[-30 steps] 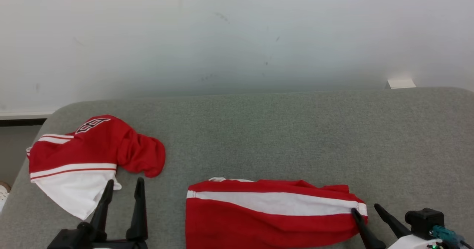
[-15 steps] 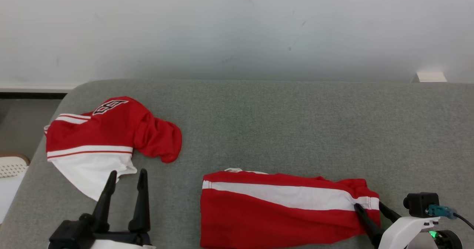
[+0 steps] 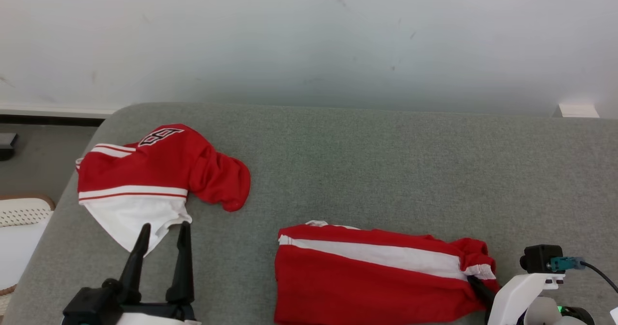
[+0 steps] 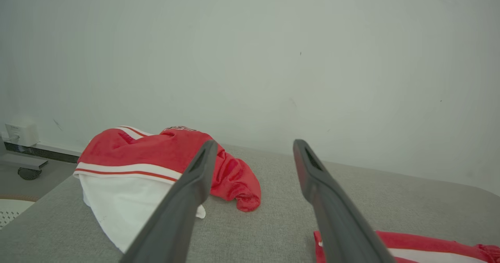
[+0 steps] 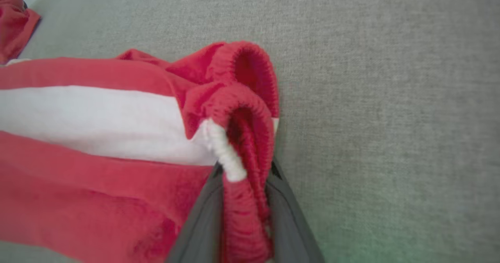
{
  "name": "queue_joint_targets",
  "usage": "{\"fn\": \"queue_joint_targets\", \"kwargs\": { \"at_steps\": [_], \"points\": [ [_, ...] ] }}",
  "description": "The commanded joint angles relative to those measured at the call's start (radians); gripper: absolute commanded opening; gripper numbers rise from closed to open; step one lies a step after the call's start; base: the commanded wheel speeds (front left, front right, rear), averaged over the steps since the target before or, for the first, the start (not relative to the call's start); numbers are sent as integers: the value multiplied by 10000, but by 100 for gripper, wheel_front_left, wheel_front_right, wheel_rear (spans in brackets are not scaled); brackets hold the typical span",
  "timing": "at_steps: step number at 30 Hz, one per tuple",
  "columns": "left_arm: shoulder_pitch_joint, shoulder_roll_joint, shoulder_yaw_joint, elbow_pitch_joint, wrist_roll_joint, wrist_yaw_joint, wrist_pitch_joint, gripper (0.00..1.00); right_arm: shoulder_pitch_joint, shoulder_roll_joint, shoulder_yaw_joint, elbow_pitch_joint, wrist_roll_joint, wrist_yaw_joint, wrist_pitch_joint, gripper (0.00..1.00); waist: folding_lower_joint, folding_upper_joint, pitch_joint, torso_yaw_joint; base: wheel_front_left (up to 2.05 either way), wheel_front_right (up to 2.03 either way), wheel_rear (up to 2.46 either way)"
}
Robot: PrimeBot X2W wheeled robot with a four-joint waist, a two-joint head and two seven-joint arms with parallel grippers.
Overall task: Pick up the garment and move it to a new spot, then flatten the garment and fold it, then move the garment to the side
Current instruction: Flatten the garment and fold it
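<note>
Cut off by the head view's bottom edge: lower part of the folded garment (image 3: 376, 276), red with one white band, lying near the front of the grey cushion (image 3: 386, 170), right of its middle. Hidden there: tips of the right gripper (image 3: 477, 283), buried under the garment's bunched right end, one dark finger emerging beside the white wrist (image 3: 516, 291); jaws impossible to judge from that angle. Settled by the right wrist view: right gripper (image 5: 245, 168) clamped on the gathered red elastic hem (image 5: 250, 110) and its white edging, a dark finger (image 5: 205, 212) pressed against each side, folded garment (image 5: 97, 138) spreading away flat over the cushion (image 5: 390, 99). Toward the cushion's left end, well apart: crumpled garment (image 3: 154, 175), red above, white below, its dark emblem too small to read. Over the cushion's near left part: left gripper (image 3: 163, 226), fingers spread wide, nothing between them, tips overlapping the crumpled garment's white hem in the head view. From the left wrist view: left gripper (image 4: 254, 144) over bare cushion (image 4: 273, 224), crumpled garment (image 4: 136, 165) beyond the left finger, contact impossible to tell; corner of the folded garment (image 4: 429, 247) cut by the bottom edge
</note>
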Motion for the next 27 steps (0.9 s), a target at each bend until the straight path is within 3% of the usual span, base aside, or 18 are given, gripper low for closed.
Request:
{"fn": "queue_joint_targets", "kwargs": {
  "at_steps": [1,10,15,22,27],
  "points": [
    [81,27,22,30,-23,-44,-1,100,434,201,328,243,45,-22,274,0,0,0,-58,-21,0,0,0],
    [313,27,-56,111,-134,8,-1,100,92,-431,238,-420,899,-22,-496,0,0,0,-433,-246,0,0,0],
    [397,27,-131,76,-185,89,-1,100,2,-1111,-145,-453,1156,-22,-519,0,0,0,-499,-357,0,0,0],
    [457,28,-200,37,-240,175,-1,100,161,-1892,-709,-1186,1515,-20,109,0,0,0,-536,-447,0,0,0],
    [461,27,-256,61,-260,185,-2,100,372,-1742,-1102,-2227,2122,-20,969,0,0,0,-567,-443,0,0,0]
  ]
}}
